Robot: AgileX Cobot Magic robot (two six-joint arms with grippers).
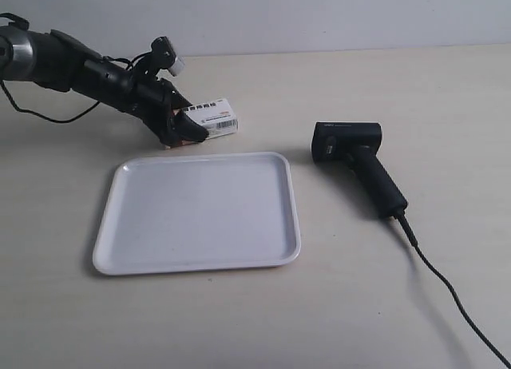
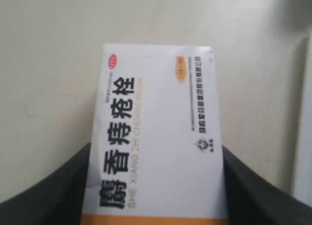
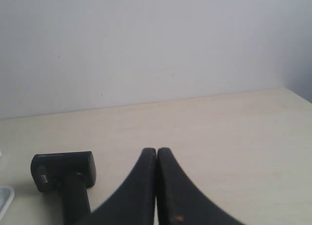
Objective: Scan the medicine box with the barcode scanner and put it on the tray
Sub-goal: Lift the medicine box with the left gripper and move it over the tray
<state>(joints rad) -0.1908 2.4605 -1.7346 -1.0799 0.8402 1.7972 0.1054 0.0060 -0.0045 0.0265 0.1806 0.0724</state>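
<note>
A pale beige table (image 1: 399, 305) carries a white tray (image 1: 128, 261) at left and a black barcode scanner (image 1: 359, 165) at right.

I count one medicine box (image 1: 214, 117), just beyond the tray's far rim. One tray (image 1: 128, 249), white, flat on the table (image 1: 447, 89). One barcode scanner (image 1: 357, 163), near the tray, off its side away from the arm, with one black cable (image 1: 447, 293) off the handle. One arm in my exterior view, so one gripper there, the left gripper (image 1: 177, 125). One more, the right gripper (image 3: 156, 186), seen only on its wrist camera. Two grippers total.
</note>
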